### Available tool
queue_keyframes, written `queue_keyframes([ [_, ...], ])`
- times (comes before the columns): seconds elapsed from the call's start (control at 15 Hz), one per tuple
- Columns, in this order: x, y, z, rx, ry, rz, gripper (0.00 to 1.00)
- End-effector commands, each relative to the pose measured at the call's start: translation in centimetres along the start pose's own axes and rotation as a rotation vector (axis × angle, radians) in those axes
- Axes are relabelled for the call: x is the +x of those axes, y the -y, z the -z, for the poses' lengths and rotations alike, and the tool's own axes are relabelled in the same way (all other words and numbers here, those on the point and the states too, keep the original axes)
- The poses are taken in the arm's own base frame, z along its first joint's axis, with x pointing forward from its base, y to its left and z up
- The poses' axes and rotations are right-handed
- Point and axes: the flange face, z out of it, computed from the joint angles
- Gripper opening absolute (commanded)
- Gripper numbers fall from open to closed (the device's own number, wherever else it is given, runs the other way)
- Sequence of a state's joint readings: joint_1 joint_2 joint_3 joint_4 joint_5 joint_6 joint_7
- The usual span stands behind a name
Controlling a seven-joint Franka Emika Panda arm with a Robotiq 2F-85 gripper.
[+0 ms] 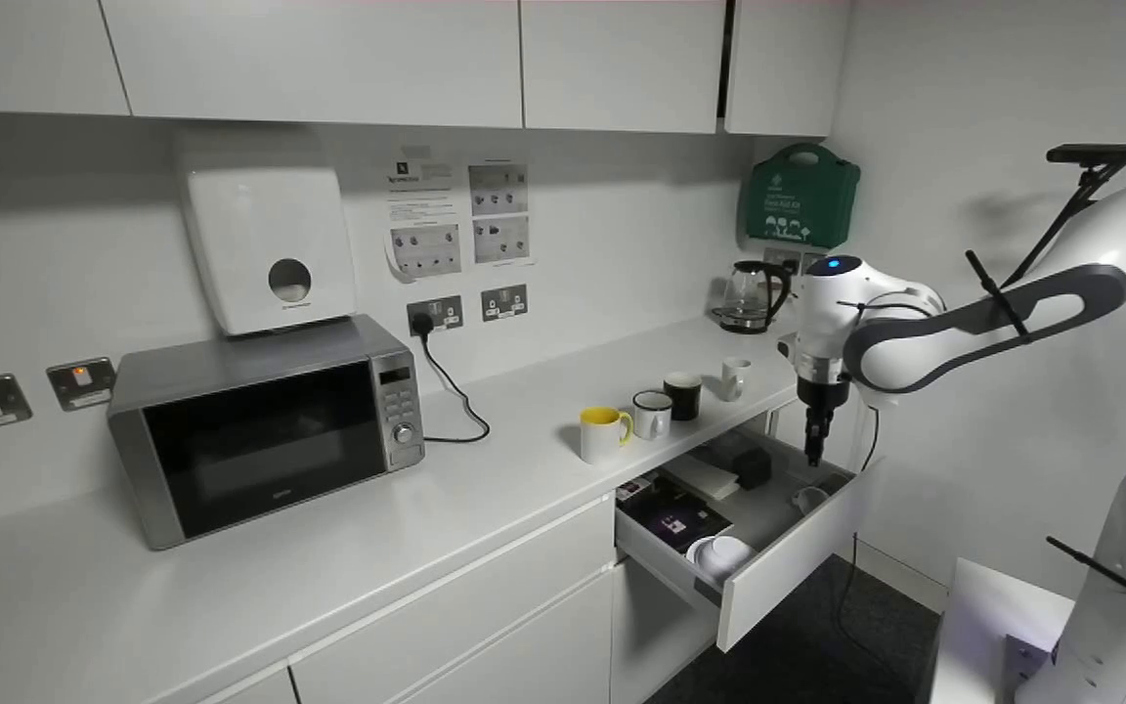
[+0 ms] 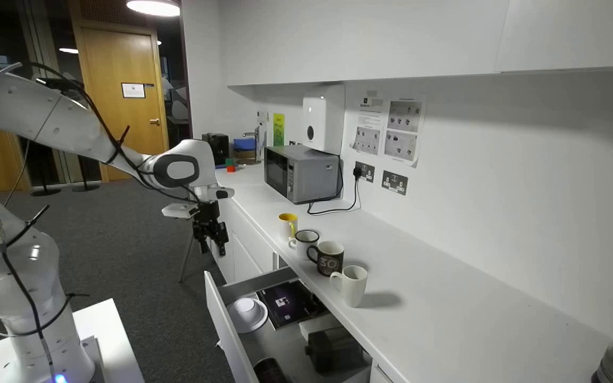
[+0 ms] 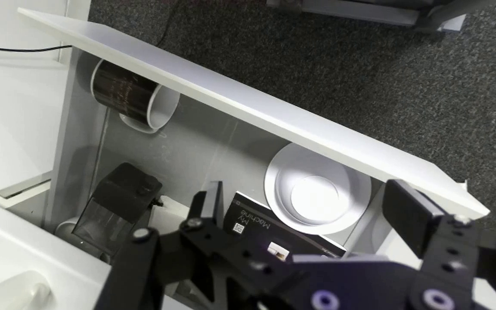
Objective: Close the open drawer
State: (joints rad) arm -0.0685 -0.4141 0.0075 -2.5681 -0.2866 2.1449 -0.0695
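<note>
The white drawer [image 1: 798, 562] is pulled out from under the countertop in both exterior views; its front panel also shows in an exterior view [image 2: 224, 330] and runs diagonally in the wrist view [image 3: 252, 101]. Inside lie a white dish [image 3: 317, 189], a dark mug on its side [image 3: 121, 92], a black booklet [image 3: 269, 224] and a dark device [image 3: 127, 189]. My gripper [image 3: 304, 193] is open with nothing between its fingers. It points down above the drawer level in the exterior views [image 1: 814, 458] [image 2: 214, 247], apart from the front panel as far as I can tell.
Several mugs stand near the counter edge above the drawer, including a yellow-lined mug [image 1: 602, 436] and a white mug [image 2: 350, 286]. A microwave [image 1: 270, 420] and a glass kettle [image 1: 751, 295] stand on the countertop [image 1: 485, 489]. Upper cabinets [image 1: 328, 59] hang above.
</note>
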Motion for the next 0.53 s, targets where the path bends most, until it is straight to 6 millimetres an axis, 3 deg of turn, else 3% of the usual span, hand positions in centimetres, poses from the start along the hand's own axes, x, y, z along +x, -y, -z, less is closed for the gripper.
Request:
queue_keyframes([
  [0.0,0.7,3.6,1.6,0.135,0.032,-0.071,1.0],
  [0.27,1.5,10.0,3.7,0.273,0.074,-0.184,1.0],
  [0.47,1.9,12.9,4.4,0.297,0.068,-0.252,1.0],
])
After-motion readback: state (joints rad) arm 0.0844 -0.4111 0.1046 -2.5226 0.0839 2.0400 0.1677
